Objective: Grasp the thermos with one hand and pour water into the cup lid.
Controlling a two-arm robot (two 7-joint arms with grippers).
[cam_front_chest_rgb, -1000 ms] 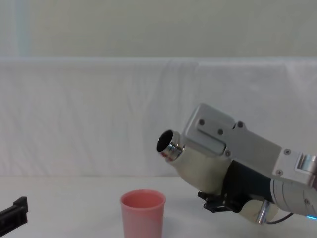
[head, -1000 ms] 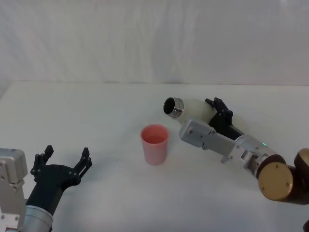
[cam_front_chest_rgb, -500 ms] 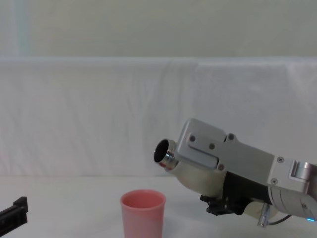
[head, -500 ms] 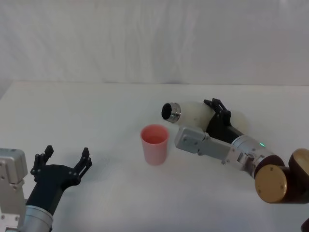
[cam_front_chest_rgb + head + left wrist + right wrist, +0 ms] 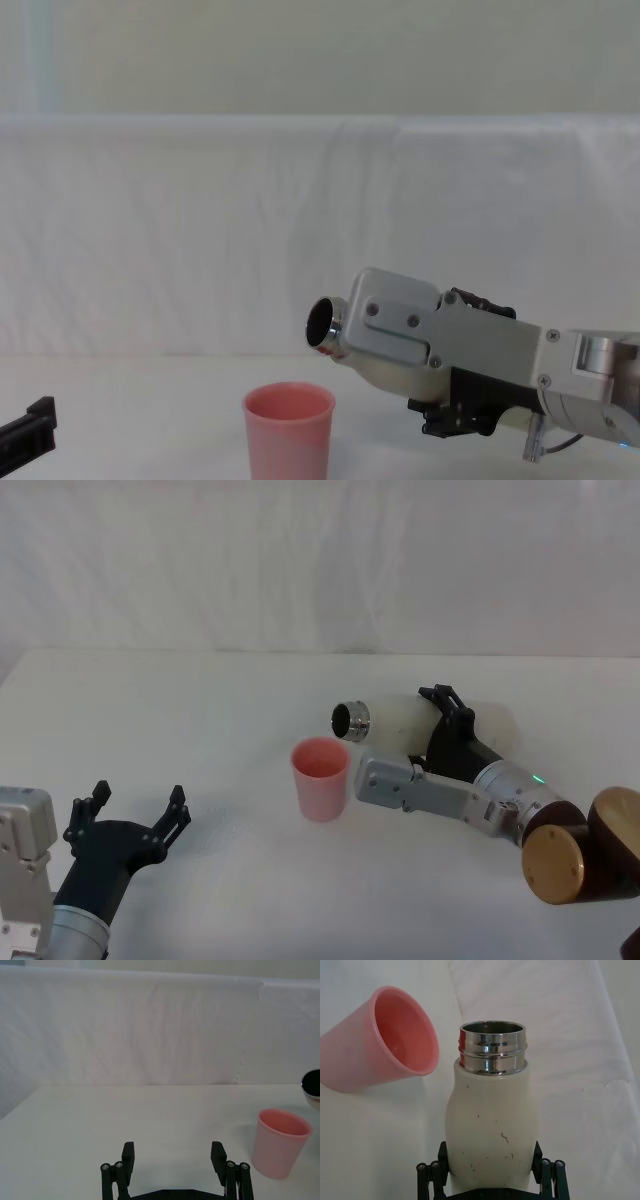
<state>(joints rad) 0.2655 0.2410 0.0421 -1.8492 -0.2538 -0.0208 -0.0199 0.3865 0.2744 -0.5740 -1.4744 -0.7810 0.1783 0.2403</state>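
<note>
The thermos (image 5: 400, 723) has tipped lower, near level, clamped in the right gripper (image 5: 450, 725), its steel mouth just above and right of the upright cup lid (image 5: 320, 778); grasp done, no water visible yet; left gripper (image 5: 130, 825) open, well left of the cup lid.

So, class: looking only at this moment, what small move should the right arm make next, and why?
Probably tip the thermos a little further. The right gripper holds it nearly level, its steel mouth above and just right of the upright cup lid, and no water shows flowing.
</note>
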